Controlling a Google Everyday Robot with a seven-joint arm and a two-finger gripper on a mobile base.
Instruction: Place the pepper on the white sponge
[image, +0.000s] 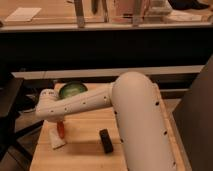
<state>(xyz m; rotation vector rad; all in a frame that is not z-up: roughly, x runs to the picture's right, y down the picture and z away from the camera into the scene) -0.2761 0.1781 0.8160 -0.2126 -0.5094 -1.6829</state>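
Observation:
The orange-red pepper (60, 130) hangs upright from under the end of my white arm, at the left of the wooden table (87, 155). Its lower tip is in front of the white sponge (57, 143). My gripper (59, 123) is mostly hidden behind the arm's wrist and is shut on the top of the pepper. I cannot tell whether the pepper's tip touches the sponge.
A black rectangular block (105, 140) lies to the right of the sponge. A green bowl (73, 90) sits at the back of the table, partly behind my arm. A dark counter runs behind the table.

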